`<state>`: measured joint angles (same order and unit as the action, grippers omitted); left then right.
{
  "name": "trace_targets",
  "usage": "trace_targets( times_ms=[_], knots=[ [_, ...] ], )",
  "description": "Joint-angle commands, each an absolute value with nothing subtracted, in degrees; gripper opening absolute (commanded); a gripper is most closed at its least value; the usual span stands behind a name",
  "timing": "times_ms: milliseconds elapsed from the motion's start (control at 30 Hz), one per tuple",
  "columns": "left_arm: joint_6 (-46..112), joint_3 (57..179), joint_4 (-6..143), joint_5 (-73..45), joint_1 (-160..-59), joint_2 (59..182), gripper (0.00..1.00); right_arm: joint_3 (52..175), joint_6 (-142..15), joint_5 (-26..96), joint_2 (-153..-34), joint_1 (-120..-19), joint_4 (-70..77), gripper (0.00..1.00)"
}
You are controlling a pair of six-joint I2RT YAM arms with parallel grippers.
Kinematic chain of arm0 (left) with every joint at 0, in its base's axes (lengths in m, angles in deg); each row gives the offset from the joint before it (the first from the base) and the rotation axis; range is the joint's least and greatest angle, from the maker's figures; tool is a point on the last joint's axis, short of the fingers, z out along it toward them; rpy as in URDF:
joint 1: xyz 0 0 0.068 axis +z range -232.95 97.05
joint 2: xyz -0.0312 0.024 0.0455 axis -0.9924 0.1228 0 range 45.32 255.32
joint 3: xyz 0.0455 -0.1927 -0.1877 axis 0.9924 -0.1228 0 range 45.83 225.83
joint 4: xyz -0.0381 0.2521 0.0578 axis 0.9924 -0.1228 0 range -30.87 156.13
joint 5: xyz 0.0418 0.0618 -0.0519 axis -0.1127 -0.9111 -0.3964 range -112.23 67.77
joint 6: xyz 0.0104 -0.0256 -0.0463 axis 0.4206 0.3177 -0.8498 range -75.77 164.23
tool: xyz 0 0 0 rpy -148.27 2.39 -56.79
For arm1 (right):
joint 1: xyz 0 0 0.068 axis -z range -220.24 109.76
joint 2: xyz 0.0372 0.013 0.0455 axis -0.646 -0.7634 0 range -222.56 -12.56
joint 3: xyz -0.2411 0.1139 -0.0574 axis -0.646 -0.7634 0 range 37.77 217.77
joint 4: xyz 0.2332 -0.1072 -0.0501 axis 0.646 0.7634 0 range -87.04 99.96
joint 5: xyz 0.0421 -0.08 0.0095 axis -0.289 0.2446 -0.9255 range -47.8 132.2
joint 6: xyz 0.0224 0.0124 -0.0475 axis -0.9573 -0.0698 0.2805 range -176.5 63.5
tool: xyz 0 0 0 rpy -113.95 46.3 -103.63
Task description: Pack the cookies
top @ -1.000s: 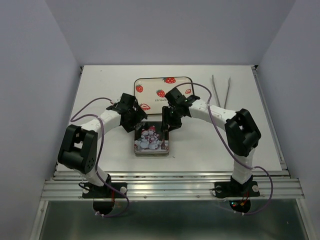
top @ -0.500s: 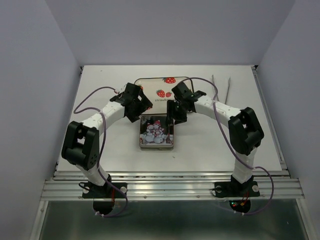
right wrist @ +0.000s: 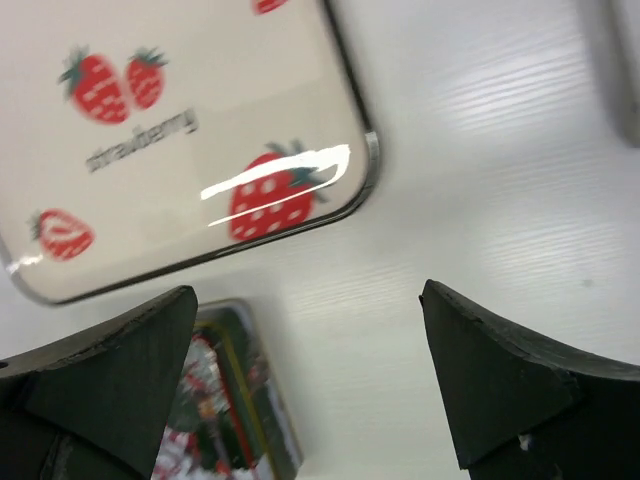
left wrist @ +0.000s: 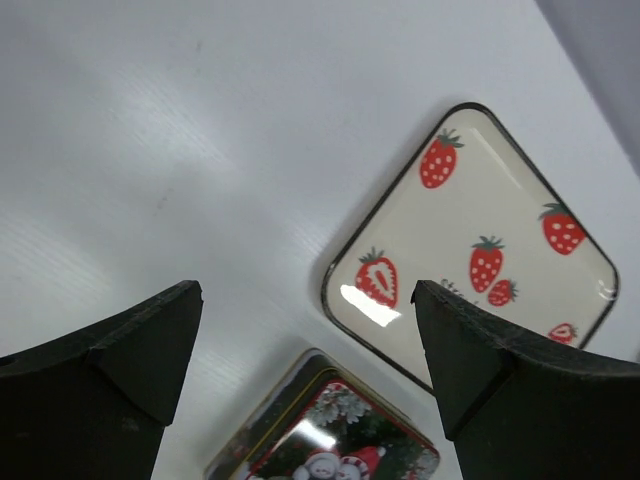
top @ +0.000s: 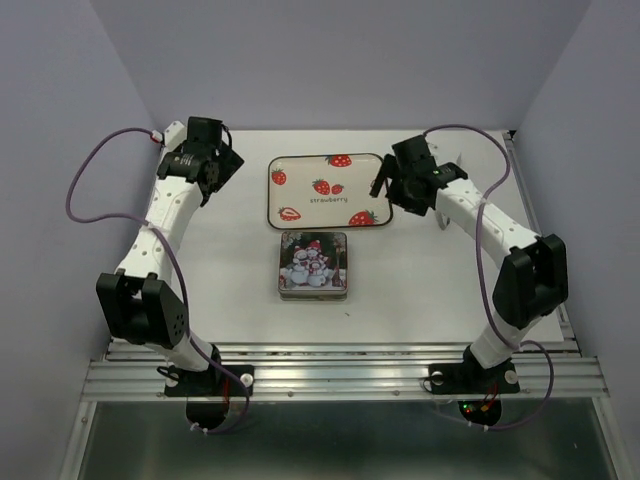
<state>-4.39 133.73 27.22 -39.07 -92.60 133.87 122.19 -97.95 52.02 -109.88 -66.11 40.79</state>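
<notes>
Both of my pincers stand wide open with nothing between the fingers. My left gripper (top: 222,166) hangs over the far left part of the white table (top: 420,280), well apart from everything on it. Through its wrist camera I see bare table between my two dark fingertips (left wrist: 160,330), and beyond them the near left corner of the strawberry tray (left wrist: 470,220) and a corner of the tin (left wrist: 330,440).

My right gripper (top: 384,182) hovers just beside the right edge of the tray (top: 300,190), not touching it. From the right wrist view, its fingers (right wrist: 120,370) frame the tray's rounded corner (right wrist: 250,120), printed with red strawberries and the word "strawberry", and one edge of the tin (right wrist: 225,400) below it.

The square tin (top: 313,266) lies flat in the middle of the table, just in front of the tray and apart from it, its lid with a snowmen picture in place. As for the cookies, none shows in any view, so I cannot tell where they are.
</notes>
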Motion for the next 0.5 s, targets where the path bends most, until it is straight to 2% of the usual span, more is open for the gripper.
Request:
trace_targets(
  times_ms=[0,167,467],
  knots=[
    [3.27,135.31,14.99,-46.40,-92.44,133.12,0.99,124.24,-94.04,66.27,-110.29,-64.85,47.60,1.00],
    [1.69,130.48,20.32,-45.00,-91.47,127.77,0.99,135.14,-90.17,66.72,-116.08,-64.85,57.36,1.00],
    [1.78,133.98,20.52,-44.73,-90.51,130.83,0.99,134.19,-87.54,65.84,-114.96,-64.85,50.52,1.00]
  ],
)
